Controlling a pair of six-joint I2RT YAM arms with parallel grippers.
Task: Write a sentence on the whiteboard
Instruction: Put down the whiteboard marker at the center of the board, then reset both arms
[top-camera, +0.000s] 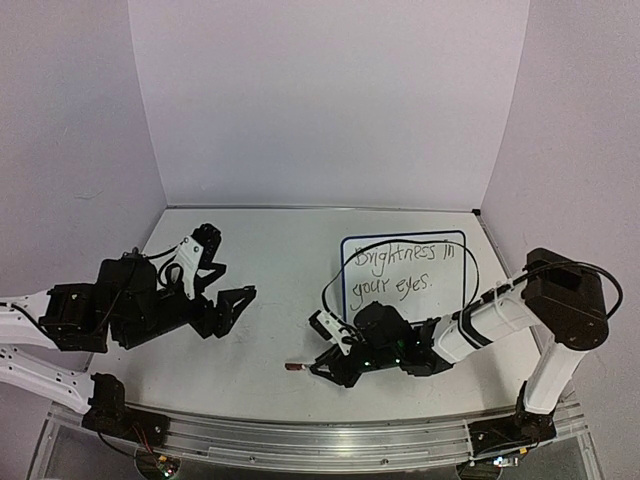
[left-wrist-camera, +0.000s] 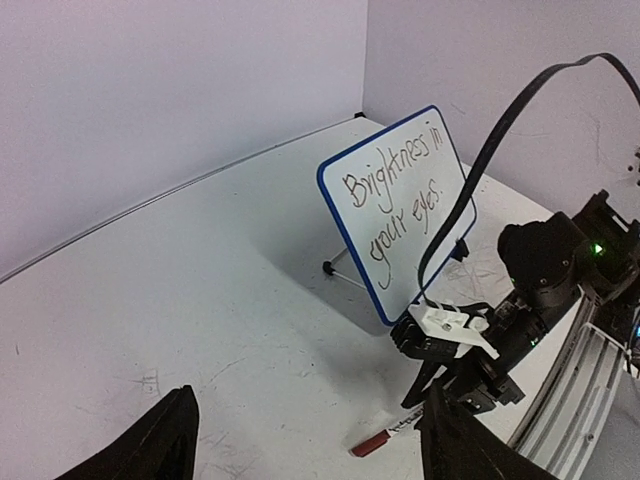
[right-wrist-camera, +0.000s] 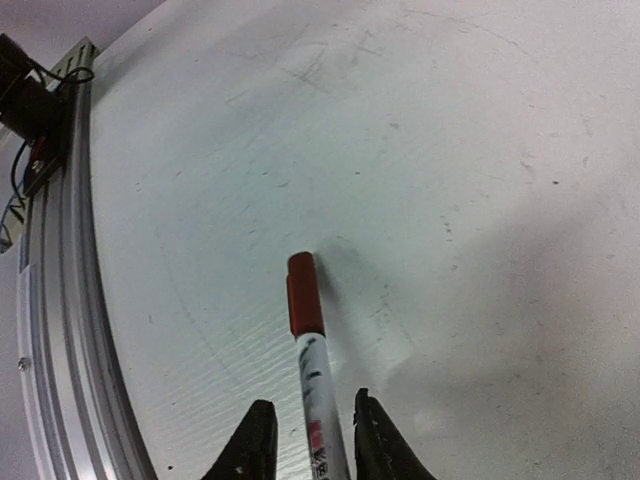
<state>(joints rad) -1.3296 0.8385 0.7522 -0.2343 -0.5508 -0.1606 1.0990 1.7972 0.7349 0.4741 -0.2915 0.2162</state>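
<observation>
**Top external view.** The whiteboard stands right of the table centre. The sentence, in 2 lines, reads "Brightness in your eyes." and looks finished. The right gripper lies low near the front edge, with the marker at its tips. The left gripper hangs well apart to the left, fingers spread and empty.

**Left wrist view.** The whiteboard leans back on its feet. The marker lies flat on the table, near the right gripper.

**Right wrist view.** The right gripper straddles the marker, and a thin gap shows on each side. The jaws are parted, not pinching.

**Procedure.** The step is judged to be releasing the marker.
1. Widen the jaws evenly.
2. Lift straight up, so neither finger rolls the barrel.

**Clearance.** The rail is near on 1 side and the board stands behind the arm. Open room lies toward the table centre.
</observation>
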